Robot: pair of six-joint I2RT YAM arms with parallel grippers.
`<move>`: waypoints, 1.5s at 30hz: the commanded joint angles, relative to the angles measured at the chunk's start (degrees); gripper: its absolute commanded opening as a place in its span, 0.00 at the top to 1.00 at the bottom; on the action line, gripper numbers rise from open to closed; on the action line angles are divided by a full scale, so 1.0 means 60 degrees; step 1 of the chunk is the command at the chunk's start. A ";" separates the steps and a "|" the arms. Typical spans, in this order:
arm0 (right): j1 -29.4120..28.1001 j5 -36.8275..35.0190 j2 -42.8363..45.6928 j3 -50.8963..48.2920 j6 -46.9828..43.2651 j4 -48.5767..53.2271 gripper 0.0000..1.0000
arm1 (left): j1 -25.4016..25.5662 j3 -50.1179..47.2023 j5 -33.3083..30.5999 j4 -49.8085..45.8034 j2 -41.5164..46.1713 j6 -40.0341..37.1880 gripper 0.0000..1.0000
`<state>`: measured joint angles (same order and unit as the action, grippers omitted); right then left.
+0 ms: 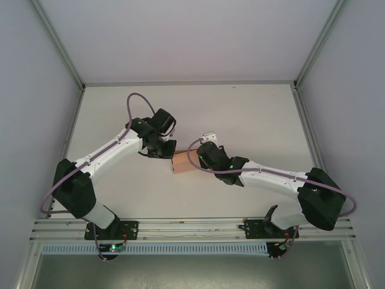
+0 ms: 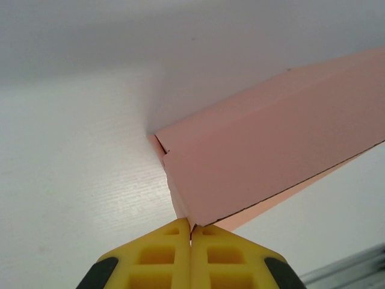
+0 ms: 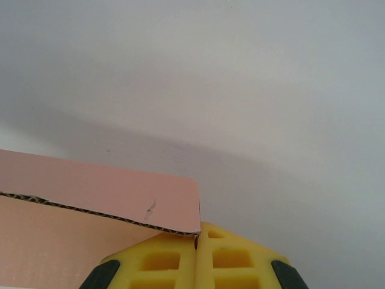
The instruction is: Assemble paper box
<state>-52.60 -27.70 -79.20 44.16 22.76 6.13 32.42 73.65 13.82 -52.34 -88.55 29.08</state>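
**Item: paper box** (image 1: 180,164), salmon-pink card, part-folded.

Location: middle of the table (image 1: 252,120), directly between the two grippers. Resting on the surface or lifted just clear of it: cannot tell.

Hold: pinched from both sides. Left gripper (image 1: 170,154) fully closed on a lower corner, where a folded end panel meets the long side. Right gripper (image 1: 194,161) fully closed on the rounded corner of an upper flap. Only thin card between the jaws in each case.

Risks, as judged from here:
- Tearing or creasing at either pinched corner, if the arms draw apart or twist against each other. Both grips sit on very small bites of card.
- Slipping out of one grip, since so little material is held. The box would then swing on the other grip and lose its squareness.
- Spring-back of the end panel seen in the left wrist view. Its edge stands slightly proud of the long side, not locked in, so it is likely to reopen on release.
- Crushing of the hollow body under any inward push from both sides.

Materials and shapes:
- Card: matt and smooth-faced, with a fine corrugated core showing dark along the cut edge. Small scuff on the upper flap. Long flat panels, sharp fold lines, one rounded flap corner.
- Fingers (image 2: 157,256): yellow, moulded, with recessed pockets and black side caps.
- Table: white, faintly grained.
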 commanded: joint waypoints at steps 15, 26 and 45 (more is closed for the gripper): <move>-0.0428 -0.0054 -0.0123 -0.0970 -0.0523 -0.0139 1.00 | -0.1563 -0.0752 0.4139 0.1088 -0.0033 0.2108 1.00; -0.0450 -0.0062 -0.0277 -0.0937 -0.0879 0.0126 1.00 | -0.2222 -0.0278 0.4486 0.0304 -0.0086 0.2141 1.00; -0.0426 0.0246 -0.0226 -0.0695 -0.1076 0.0413 1.00 | -0.2147 -0.0633 0.2987 0.0099 0.0244 0.0736 0.77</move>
<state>-54.63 -29.69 -79.66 41.25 17.37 -0.05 19.42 69.60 35.35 -49.95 -89.34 37.50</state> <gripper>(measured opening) 0.054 0.227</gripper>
